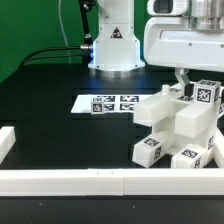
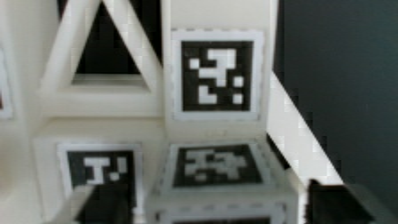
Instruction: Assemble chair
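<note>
Chair (image 1: pixel 178 125) mostly joined, lying on the worktop (image 1: pixel 50 125) at the exterior view's right, against the rail (image 1: pixel 100 183). Fingers (image 1: pixel 183 78) just above its top, apparently released, grasping nothing. Perhaps only final parts left.

Chair (image 1: pixel 178 125) at exterior view's right; marker board (image 1: pixel 112 102) beside, left.

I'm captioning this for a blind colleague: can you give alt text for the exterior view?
A white robot arm's gripper hangs directly over a stack of white blocky chair parts bearing black-and-white square tags, at the exterior view's right on a black table. A flat marker board lies behind, and a long white rail runs along the front.
</note>
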You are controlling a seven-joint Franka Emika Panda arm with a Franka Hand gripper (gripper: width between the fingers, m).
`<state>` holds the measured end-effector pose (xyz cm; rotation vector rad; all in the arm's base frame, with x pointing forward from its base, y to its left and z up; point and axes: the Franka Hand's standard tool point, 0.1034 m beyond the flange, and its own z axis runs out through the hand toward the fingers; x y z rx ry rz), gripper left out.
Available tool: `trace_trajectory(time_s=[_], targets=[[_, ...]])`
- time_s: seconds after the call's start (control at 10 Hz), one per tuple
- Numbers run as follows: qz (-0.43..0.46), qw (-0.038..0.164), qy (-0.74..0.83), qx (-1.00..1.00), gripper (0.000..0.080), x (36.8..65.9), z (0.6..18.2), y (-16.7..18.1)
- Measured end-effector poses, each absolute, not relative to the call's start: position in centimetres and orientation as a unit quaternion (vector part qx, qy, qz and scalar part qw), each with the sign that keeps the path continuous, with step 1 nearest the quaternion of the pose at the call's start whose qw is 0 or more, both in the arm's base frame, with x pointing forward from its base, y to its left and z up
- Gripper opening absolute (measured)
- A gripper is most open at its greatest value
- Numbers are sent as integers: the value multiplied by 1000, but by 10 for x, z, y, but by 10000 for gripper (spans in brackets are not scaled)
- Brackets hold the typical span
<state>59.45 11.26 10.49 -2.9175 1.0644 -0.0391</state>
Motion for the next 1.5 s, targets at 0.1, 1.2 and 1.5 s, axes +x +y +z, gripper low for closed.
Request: trace_trajectory(time_s=[0.1,1.2,1.5], targets=[[-13,17,334,-943,555,594,105,112],[-12,17,340,-940,263,594,104,112],[-9,24,384,-923,263,595,104,112]])
